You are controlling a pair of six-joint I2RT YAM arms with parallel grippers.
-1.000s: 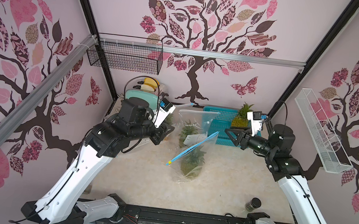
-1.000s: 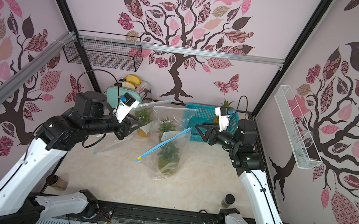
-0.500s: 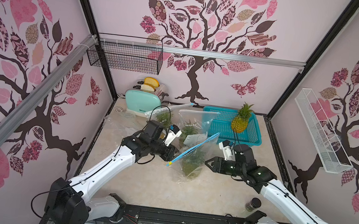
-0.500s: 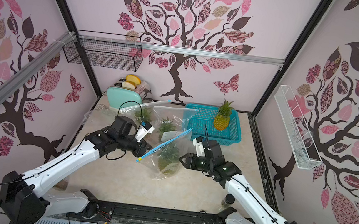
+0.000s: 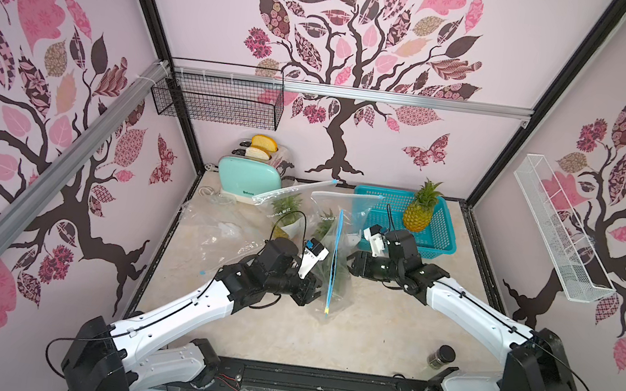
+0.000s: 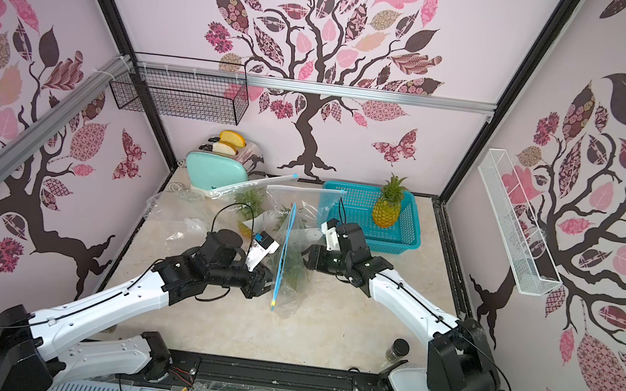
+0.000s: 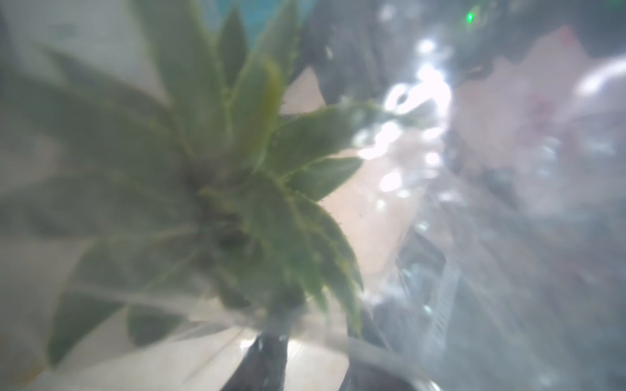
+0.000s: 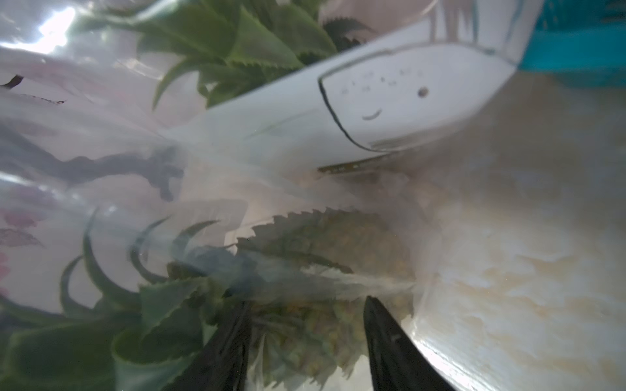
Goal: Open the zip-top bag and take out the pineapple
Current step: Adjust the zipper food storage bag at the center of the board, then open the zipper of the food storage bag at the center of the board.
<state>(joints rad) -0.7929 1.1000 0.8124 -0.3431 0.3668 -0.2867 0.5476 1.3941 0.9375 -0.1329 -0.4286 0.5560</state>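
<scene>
One bag (image 5: 336, 301) between left tool (image 5: 313, 291), right tool (image 5: 350, 261)

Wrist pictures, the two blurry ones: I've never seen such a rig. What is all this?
Two white robot arms reach over a table. The two wide pictures come from two cameras overhead; the blurry ones from a camera on each wrist, right up against plastic. Each arm ends in a tool. The left tool and right tool flank a clear bag standing between them, with a pineapple inside. The right tool's fingers stand apart; neither tool clearly holds anything. Behind are more bags, a toaster and a basket with a second pineapple; a jar stands in front.
</scene>
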